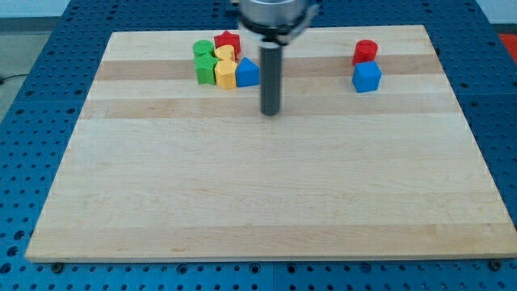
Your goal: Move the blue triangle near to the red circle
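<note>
Just right of blue triangle, my tip sits wrong side. No claw, nothing held. Circle behind cluster, push rightward toward red circle.

One camera only — no second view shares the scene; it looks from beyond the worktop's near edge, raised and tilted down, facing toward the far edge; it stands far enough off to take in the whole worktop with blue pegboard around it — the rod enters from the view's top, my tip showing fully.
</note>
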{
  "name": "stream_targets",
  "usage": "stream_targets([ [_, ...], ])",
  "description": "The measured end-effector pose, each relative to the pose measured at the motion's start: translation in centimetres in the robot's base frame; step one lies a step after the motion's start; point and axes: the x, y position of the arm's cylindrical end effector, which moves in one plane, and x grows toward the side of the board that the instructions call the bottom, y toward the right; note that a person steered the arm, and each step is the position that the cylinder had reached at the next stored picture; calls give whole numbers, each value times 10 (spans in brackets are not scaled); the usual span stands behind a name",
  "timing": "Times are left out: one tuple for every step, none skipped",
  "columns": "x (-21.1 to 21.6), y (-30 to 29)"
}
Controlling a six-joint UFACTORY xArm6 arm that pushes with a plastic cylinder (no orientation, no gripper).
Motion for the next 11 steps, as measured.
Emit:
stream_targets([
  [-29, -5],
  [-56, -10],
  [-57, -28],
  [-69, -15],
  [-80, -14],
  [-80, -32],
  [-84, -47],
  [-99, -57],
  [-126, -19],
  [-136, -7],
  [-133, 15],
])
